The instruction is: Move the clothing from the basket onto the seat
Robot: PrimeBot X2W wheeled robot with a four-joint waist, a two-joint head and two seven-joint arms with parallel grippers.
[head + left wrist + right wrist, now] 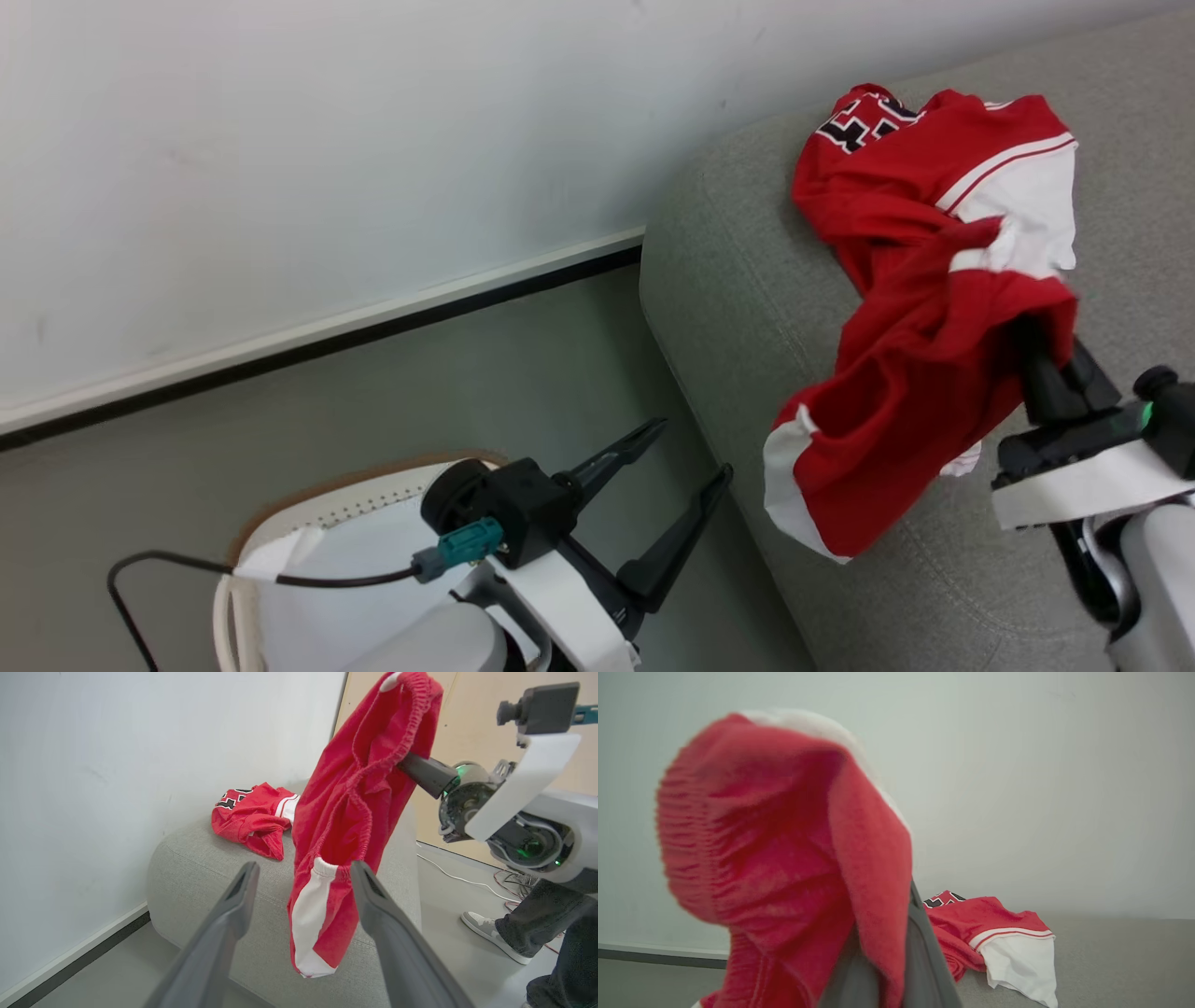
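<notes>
Red clothing (915, 308) lies over the light-grey seat (738, 280). Its jersey part (250, 816), with dark lettering and white trim, lies crumpled on the cushion near the wall. A second red piece (355, 812), with an elastic band and a white stripe, hangs from my right gripper (1032, 341), which is shut on it above the seat's edge; the cloth hides the fingertips. In the right wrist view the red cloth (784, 858) drapes over the right gripper (896, 956). My left gripper (691, 450) stands open and holds nothing, over the floor between the basket (327, 495) and the seat.
A white cloth lining (336, 597) covers the inside of the basket. A black cable (168, 565) runs from my left wrist. A person's shoe (486, 928) and leg stand on the floor past the seat (196, 868), near a white cord (458, 877). A wall rises behind.
</notes>
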